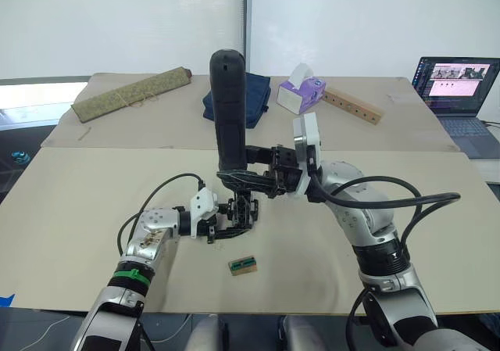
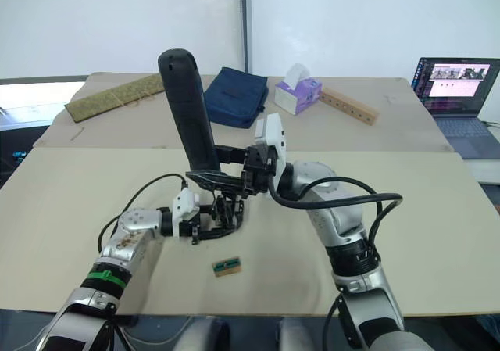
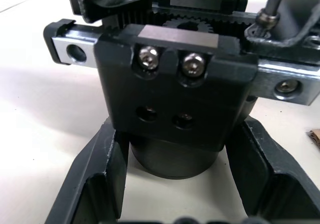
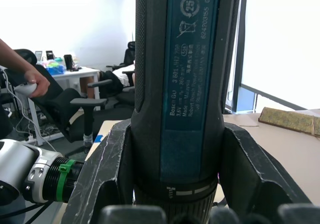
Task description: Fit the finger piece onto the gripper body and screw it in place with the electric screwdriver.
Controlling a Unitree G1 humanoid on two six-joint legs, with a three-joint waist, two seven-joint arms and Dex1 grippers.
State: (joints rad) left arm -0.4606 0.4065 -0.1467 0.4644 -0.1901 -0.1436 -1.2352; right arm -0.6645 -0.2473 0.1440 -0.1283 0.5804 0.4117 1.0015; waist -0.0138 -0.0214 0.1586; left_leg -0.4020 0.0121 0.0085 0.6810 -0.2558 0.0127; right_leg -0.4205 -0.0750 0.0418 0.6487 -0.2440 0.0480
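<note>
My left gripper (image 1: 237, 218) lies low on the table, shut on the gripper body (image 1: 244, 209). In the left wrist view the gripper body (image 3: 175, 89) is a black block with two silver screws, a toothed rail and a round base, and my fingers (image 3: 102, 176) press it from both sides. The electric screwdriver (image 1: 229, 109) stands nearly upright above it, held by my right gripper (image 1: 248, 179), which is shut on the lower handle (image 4: 180, 84). Its metal bit (image 3: 272, 7) reaches down to the body's top edge. I cannot tell the finger piece apart from the body.
A small green-and-brown block (image 1: 243, 265) lies in front of the grippers. At the back are a rolled mat (image 1: 129, 93), a blue pouch (image 1: 256, 101), a tissue box (image 1: 301, 93), a wooden bar with holes (image 1: 353, 105) and a laptop (image 1: 457, 81). A person's hand (image 4: 34, 83) shows far off.
</note>
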